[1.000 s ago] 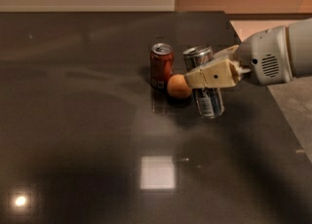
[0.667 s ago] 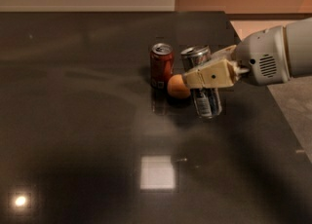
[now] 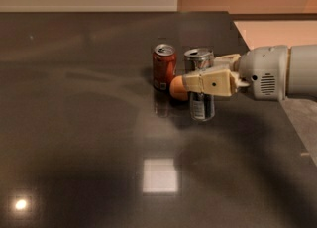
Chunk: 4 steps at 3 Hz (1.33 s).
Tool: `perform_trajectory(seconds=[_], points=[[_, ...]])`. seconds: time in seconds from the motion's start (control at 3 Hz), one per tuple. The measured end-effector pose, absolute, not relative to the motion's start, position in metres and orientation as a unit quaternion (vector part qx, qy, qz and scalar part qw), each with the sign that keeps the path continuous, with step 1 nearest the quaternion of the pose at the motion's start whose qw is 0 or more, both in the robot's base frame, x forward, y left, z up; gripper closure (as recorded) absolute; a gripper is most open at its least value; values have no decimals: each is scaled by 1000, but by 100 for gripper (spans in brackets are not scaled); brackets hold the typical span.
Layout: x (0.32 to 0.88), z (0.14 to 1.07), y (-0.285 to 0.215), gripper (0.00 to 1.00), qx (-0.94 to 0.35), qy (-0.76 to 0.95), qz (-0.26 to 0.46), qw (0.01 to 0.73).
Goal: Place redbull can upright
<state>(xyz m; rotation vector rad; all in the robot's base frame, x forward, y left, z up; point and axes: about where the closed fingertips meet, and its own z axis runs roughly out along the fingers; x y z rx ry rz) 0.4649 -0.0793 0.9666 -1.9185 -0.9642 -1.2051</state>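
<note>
The redbull can (image 3: 200, 104), slim and silver with a shiny open top, stands upright near the table's right side. My gripper (image 3: 198, 76) reaches in from the right and is shut on it: one beige finger (image 3: 210, 82) crosses its front and the other runs behind it. I cannot tell whether the can's base touches the table.
A wider red-brown soda can (image 3: 164, 66) stands upright just left of the redbull can. A small orange ball-like object (image 3: 177, 88) lies between them at the finger's tip. The dark glossy table (image 3: 89, 138) ends at its right edge (image 3: 292, 133), close to the arm.
The arm has turned from slanting to nearly level and shifted slightly left. The redbull can, held throughout, now stands straighter.
</note>
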Motion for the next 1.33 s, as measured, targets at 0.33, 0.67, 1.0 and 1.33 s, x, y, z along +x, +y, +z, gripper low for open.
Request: perform_trajectory(seconds=[0.33,0.67,1.0,1.33], points=[[465,961,-72,100,-709,-361,-499,342],[460,955,-61,100,-692,-363,-531,327],[454,949,-50,100,-674,-366,-554,322],[448,944,-42,100,-658,-362,-572,330]])
